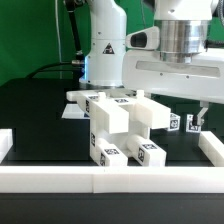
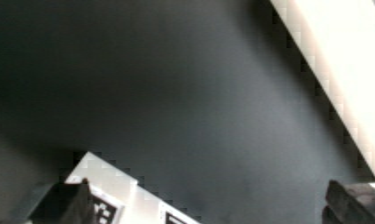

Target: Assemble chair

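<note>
Assembly looked unfinished: the chair pieces (image 1: 118,125) sat bunched mid-table beside the border rail (image 1: 110,180), two tagged cubes (image 1: 172,122) apart at their side, and the gripper (image 1: 198,116) hung above it, fingers spread wide, grasping nothing.

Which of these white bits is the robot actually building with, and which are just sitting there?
For the job: chair blocks, chunky and tagged, bunched mid-table; two small tagged cubes beside them.
Just there: low white border rail; black table.
</note>
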{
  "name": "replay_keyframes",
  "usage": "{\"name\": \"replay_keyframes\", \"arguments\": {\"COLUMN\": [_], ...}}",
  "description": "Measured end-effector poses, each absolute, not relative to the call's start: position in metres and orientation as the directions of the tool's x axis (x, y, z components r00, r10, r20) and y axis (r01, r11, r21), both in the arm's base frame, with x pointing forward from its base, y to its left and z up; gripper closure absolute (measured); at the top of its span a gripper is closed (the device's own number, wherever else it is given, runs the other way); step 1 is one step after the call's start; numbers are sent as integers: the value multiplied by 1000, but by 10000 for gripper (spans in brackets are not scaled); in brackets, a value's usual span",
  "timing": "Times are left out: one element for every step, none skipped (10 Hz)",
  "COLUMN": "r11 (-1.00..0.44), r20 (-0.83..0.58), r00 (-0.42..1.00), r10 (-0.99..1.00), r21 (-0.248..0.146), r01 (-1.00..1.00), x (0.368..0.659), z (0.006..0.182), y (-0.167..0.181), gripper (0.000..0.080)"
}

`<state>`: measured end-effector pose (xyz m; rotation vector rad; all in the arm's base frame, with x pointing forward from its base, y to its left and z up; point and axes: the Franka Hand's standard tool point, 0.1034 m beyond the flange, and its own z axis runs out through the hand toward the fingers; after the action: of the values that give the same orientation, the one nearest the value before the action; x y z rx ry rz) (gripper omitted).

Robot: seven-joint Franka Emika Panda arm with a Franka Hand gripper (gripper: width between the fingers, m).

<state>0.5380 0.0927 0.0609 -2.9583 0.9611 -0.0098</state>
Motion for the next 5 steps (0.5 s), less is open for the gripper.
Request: {"name": "replay_keyframes", "arguments": {"r11": [-806, -805, -815, -824, -818], "r20": [-7, -12, -6, -2, -7], "r00": [806, 806, 816, 825, 819], "r10": [-592, -592, -578, -565, -574], "r21": [-36, -39, -44, -49, -54], "r01": [-591, -592, -578, -564, -573], "x": [533, 523, 514, 506, 505], "z": [66, 70, 71, 70, 70], "y": [102, 111, 120, 129, 130], "gripper": [150, 150, 150, 150, 150]}}
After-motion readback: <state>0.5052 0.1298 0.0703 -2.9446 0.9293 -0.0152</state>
